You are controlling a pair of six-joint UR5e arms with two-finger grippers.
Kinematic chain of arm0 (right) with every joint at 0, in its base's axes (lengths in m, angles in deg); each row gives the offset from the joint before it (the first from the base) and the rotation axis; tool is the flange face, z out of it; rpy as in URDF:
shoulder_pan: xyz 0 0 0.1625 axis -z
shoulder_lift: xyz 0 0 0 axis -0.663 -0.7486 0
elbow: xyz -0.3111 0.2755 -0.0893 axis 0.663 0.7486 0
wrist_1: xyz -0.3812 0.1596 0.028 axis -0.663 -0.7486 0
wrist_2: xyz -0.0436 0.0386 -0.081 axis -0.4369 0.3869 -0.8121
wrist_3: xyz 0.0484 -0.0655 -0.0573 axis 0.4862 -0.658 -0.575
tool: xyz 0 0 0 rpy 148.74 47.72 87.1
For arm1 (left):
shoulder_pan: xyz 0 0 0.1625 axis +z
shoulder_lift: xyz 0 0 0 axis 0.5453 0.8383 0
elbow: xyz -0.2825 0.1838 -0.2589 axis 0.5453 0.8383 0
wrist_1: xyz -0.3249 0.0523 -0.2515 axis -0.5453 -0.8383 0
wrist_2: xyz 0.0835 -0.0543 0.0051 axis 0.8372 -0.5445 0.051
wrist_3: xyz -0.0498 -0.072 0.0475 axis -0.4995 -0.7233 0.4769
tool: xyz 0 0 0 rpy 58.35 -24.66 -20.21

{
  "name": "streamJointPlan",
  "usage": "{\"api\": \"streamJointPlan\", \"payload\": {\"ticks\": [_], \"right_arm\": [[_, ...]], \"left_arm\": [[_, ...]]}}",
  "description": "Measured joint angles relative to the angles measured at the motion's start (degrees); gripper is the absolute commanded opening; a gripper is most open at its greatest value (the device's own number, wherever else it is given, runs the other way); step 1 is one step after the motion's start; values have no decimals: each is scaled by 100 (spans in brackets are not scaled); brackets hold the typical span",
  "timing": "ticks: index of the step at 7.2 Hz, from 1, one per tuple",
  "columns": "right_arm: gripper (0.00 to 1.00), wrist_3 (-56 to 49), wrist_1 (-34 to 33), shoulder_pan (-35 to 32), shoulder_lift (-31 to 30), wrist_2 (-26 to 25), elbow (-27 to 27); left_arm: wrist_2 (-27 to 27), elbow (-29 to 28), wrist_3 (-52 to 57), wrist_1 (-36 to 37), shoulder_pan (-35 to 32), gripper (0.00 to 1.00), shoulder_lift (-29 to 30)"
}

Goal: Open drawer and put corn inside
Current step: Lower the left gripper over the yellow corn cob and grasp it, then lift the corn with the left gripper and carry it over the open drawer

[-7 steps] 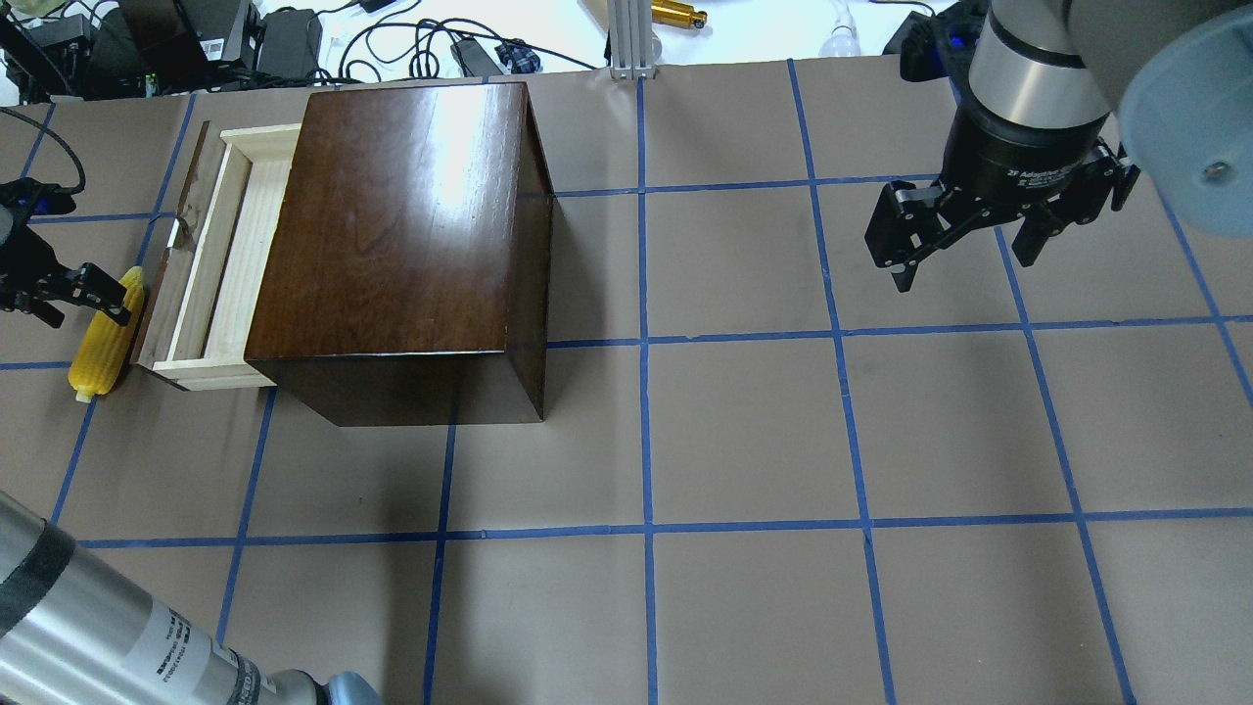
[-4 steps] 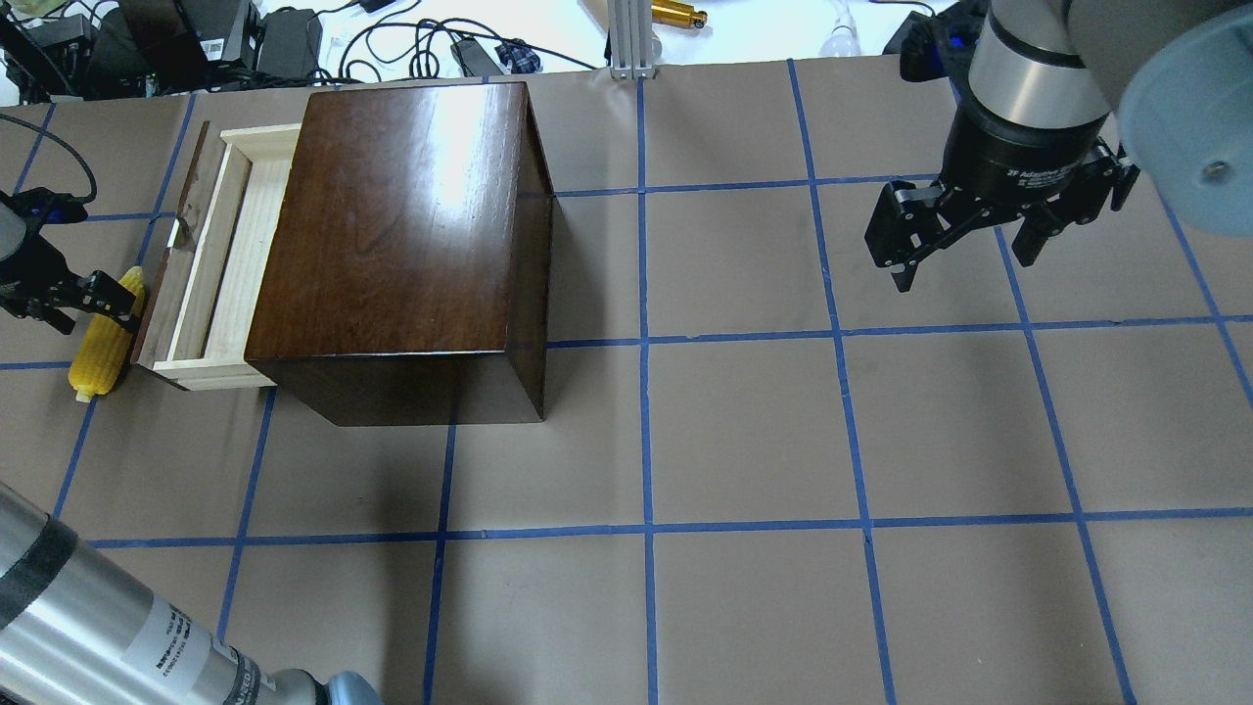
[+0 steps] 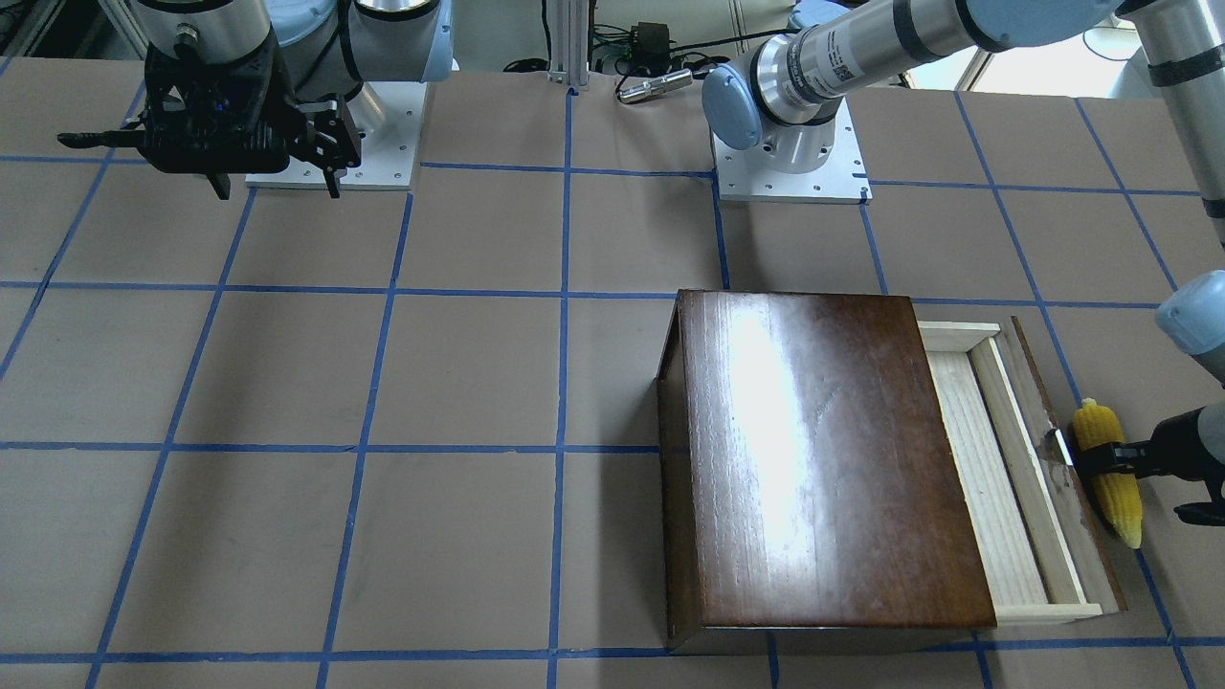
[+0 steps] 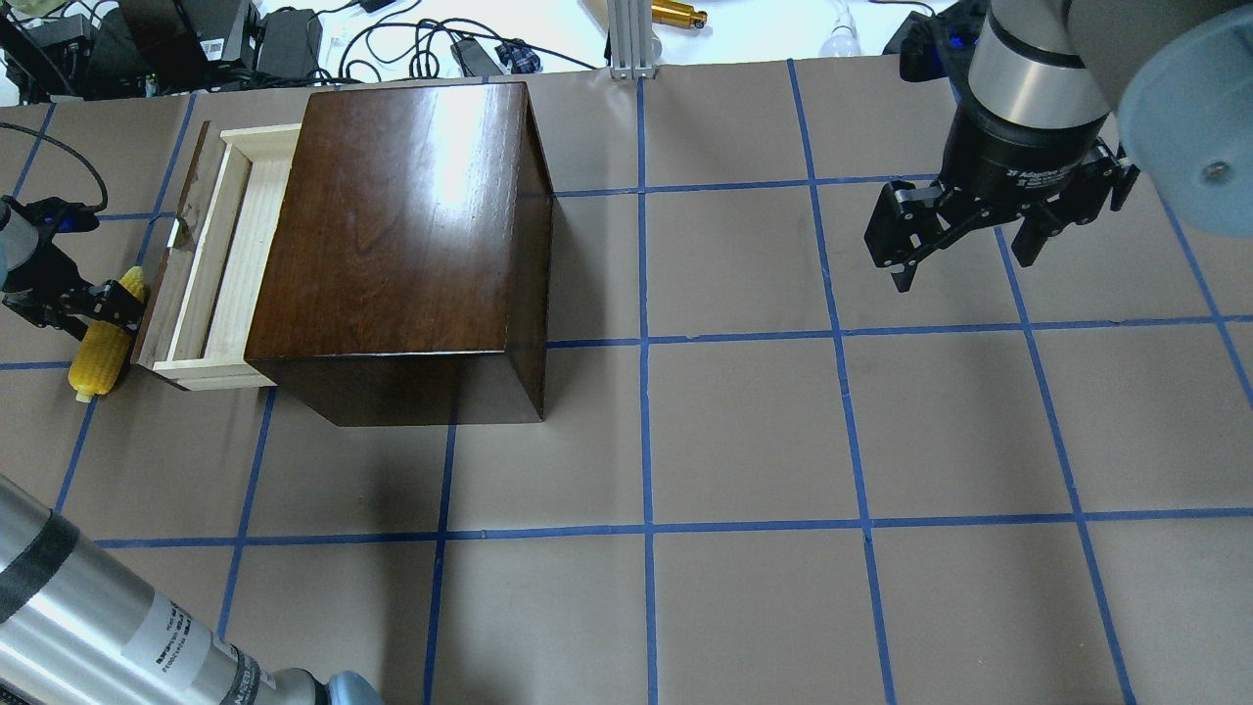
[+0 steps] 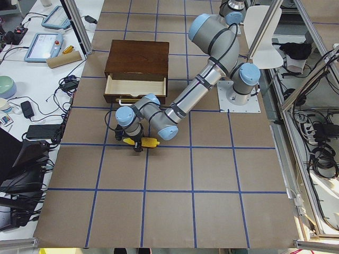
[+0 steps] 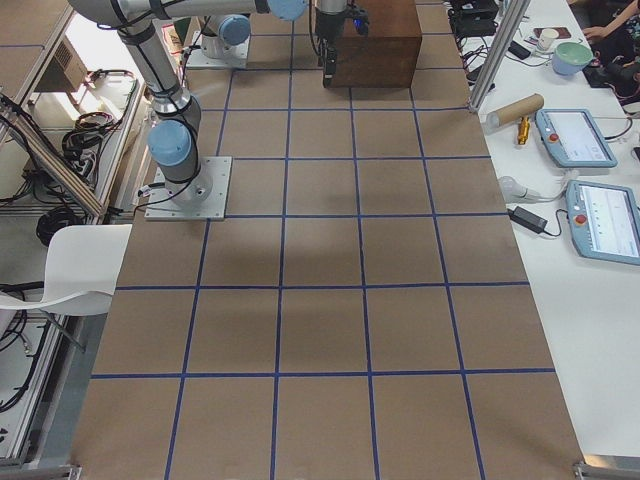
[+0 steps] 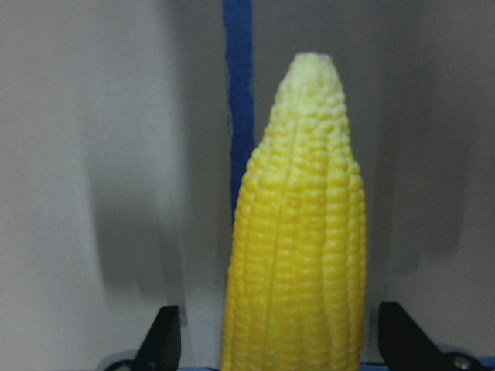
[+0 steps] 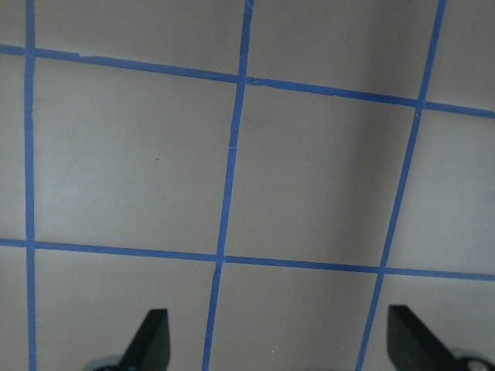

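We log the drawer (image 4: 240, 257) pulled partway out of the glossy dark-brown box (image 4: 401, 215), on the robot's left half of the table (image 4: 744, 431), brown paper gridded with blue tape (image 4: 645, 431). Pale wood floor and side walls show; the dark front panel (image 4: 174, 274) faces away from the box, a small metal knob (image 3: 1057, 446) on it. The corn (image 4: 98, 357) lies on the paper outside the drawer, just beside the front panel and lengthwise along it; whether the two touch we cannot tell. Left gripper (image 4: 93, 315) sits low at the cob, straddling it. In the left wrist view its fingertips (image 7: 164, 336) sit one on either side of the corn with a slim gap each side, so we put the claw as parted, still wide, clamped on nothing; the cob's pale tip points away from that camera. In the exterior left view the near arm (image 5: 198, 87) bends low to the table, yellow showing on both sides of the gripper. Right gripper (image 4: 964, 257) hangs well apart from box and corn, over the table's right half, claw spread wide; its wrist view shows only paper and tape lines between the fingertips (image 8: 152, 338). Cables (image 4: 411, 44) and power bricks (image 4: 289, 39) lie beyond the table's far edge.
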Motion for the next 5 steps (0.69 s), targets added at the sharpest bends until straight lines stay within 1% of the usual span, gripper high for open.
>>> {"api": "streamJointPlan", "payload": {"ticks": [1,5], "right_arm": [[100,-1,0,0,2,-2,0],[100,-1,0,1,1,-3,0]], "left_arm": [[-1,-2,14,-2,-1,8,1],[-1,-10,6,3,-15,5,-28]]}}
